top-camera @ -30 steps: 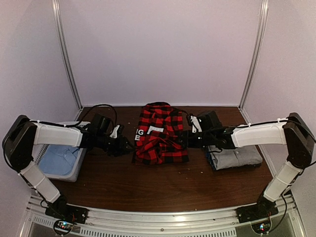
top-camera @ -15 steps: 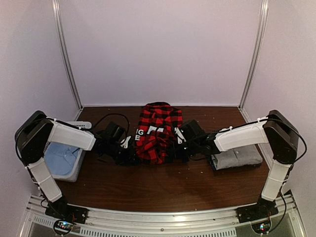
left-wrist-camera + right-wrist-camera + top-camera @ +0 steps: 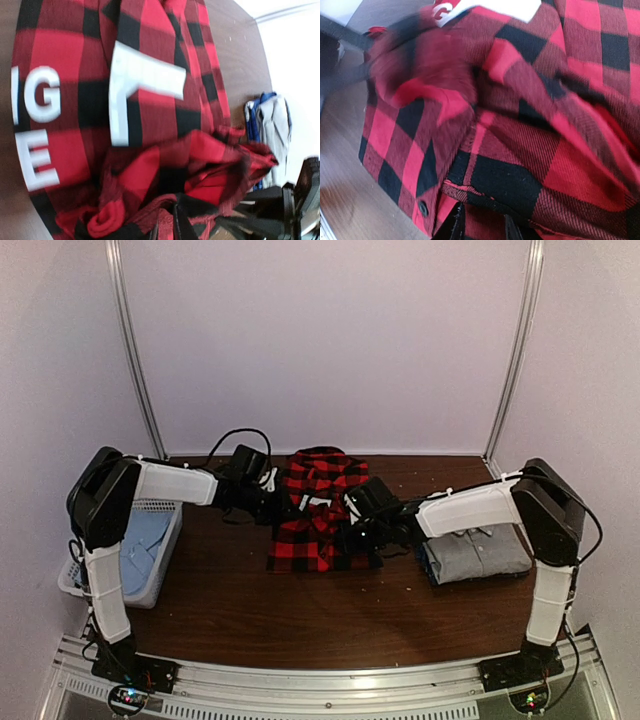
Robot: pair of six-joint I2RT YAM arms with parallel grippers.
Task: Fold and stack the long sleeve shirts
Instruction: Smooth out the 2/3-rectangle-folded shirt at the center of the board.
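Observation:
The red-and-black flannel shirt [image 3: 322, 512] lies partly folded in the middle of the table, its white letters on the left side. It fills the left wrist view [image 3: 150, 100] and the right wrist view [image 3: 545, 125]. My left gripper [image 3: 284, 504] is at its far left edge, shut on a bunched fold of flannel [image 3: 167, 227]. My right gripper [image 3: 353, 531] is at its right side, its fingers open over the flannel. The grey shirt [image 3: 478, 554] lies folded at the right, and also shows in the left wrist view [image 3: 272, 125].
A white basket [image 3: 152, 562] with light blue cloth stands at the table's left edge. Upright frame posts [image 3: 135, 350] stand at the back corners. The right arm [image 3: 300, 200] shows at the edge of the left wrist view.
Both grippers have closed in from the sides onto the flannel and moved toward the back. The shirt bunched up, then its sides folded inward over the middle.

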